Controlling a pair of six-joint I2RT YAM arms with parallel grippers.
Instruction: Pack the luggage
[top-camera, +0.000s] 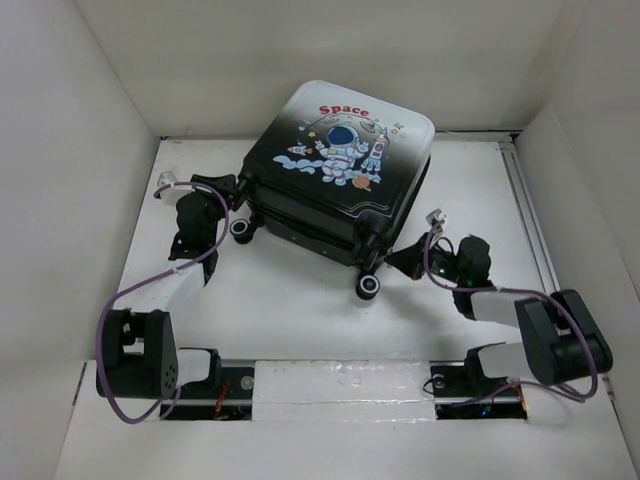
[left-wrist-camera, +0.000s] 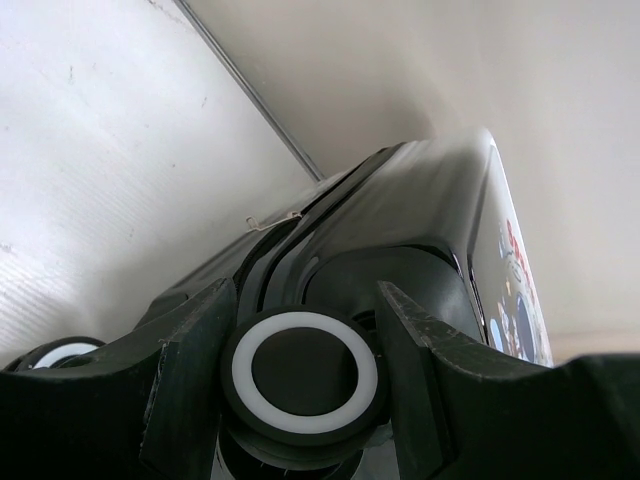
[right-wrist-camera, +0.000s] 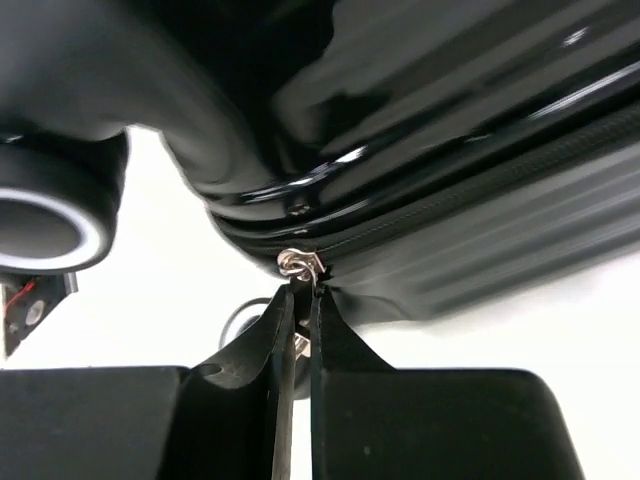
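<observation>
Luggage (top-camera: 340, 170) lay flat, left gripper (left-wrist-camera: 305, 290) snug against both sides of a caster wheel (left-wrist-camera: 305, 375), right gripper (right-wrist-camera: 300, 295) pinched nearly shut on the zipper pull (right-wrist-camera: 298, 263).

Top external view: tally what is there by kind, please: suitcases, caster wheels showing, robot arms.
Luggage: 1
Caster wheels showing: 4
Arms: 2. The left arm has its jaws closed around the near-left wheel; the right arm has its jaws shut on the zipper pull.
Total: 7
</observation>
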